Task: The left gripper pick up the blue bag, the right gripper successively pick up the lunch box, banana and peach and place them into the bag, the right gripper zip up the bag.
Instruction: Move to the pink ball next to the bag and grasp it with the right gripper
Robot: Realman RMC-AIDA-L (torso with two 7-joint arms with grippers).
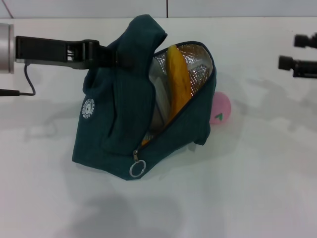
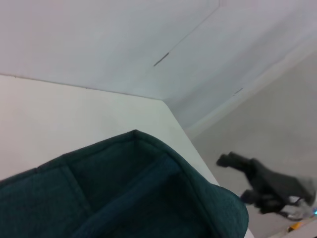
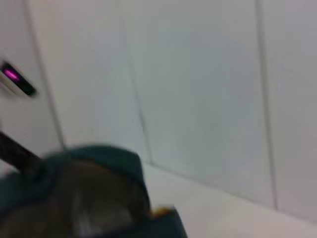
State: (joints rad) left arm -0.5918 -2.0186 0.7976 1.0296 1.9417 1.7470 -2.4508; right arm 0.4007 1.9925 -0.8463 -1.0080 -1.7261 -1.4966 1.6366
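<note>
The blue bag (image 1: 124, 114) is held up by its handle in the closed left gripper (image 1: 106, 55). The banana (image 1: 177, 82) is seen inside; the peach (image 1: 220, 109) is left on the table behind. The right gripper (image 1: 292, 52) is spread, empty.

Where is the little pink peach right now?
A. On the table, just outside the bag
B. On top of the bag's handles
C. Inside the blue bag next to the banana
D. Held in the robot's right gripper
A: in the head view the peach lies on the table, peeking out from behind the blue bag, while the banana is already inside.
</note>
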